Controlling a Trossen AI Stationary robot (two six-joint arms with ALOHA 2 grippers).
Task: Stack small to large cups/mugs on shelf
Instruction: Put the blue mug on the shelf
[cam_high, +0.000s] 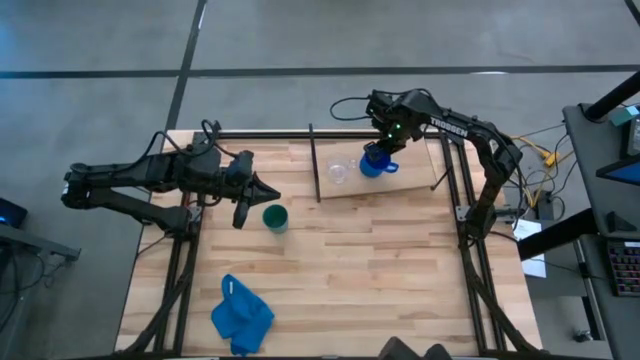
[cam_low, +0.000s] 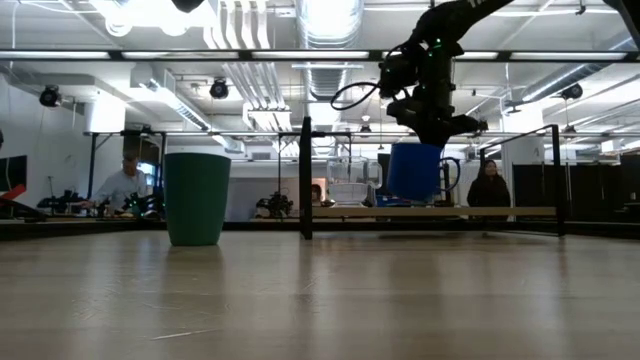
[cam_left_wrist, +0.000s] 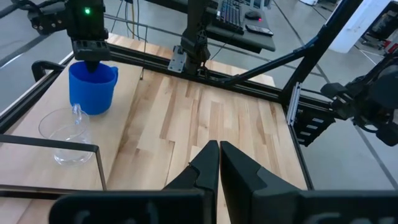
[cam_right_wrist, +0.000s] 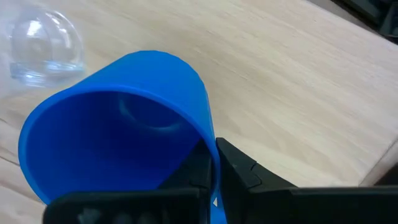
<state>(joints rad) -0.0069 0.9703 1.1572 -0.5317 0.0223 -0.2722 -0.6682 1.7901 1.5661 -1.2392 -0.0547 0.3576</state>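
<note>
Blue mug (cam_high: 375, 163): bright glossy blue, cylindrical, side handle; upright on the shelf (cam_high: 410, 178), about at its middle. Open mouth up, smooth inner wall seen in right wrist view (cam_right_wrist: 118, 155). In low view (cam_low: 414, 171) base at or just above the board; contact not resolvable.

Right gripper (cam_high: 378, 150) directly over the mug, dark fingers clamped on its rim wall, one inside, one outside (cam_right_wrist: 233, 165). Green indicator light lit on the wrist.

Glass cup (cam_high: 339, 172): small, clear, rounded bowl shape, thin-walled; on the shelf just left of the mug, near but apart. Also seen in left wrist view (cam_left_wrist: 64, 134) and right wrist view (cam_right_wrist: 43, 50).

Shelf: flat rectangular pale-wood board, smooth, lighter than the tabletop (cam_high: 350, 270), edged by thin black rods; at the far side of the table, right of centre. Black upright post (cam_low: 306, 180) at its left end.

Green cup (cam_high: 275, 217): dark green, matte, handleless, slightly tapered; standing alone on the striped butcher-block tabletop, left of centre, well apart from the shelf (cam_low: 196, 197).

Left gripper (cam_high: 268, 194) just left of and beyond the green cup, not touching it; fingers pressed together, holding nothing (cam_left_wrist: 217, 165).

Blue cloth (cam_high: 241, 315): crumpled, soft folds, at the near left of the tabletop.

People seated in the room beyond the table, low view (cam_low: 122, 186)
</note>
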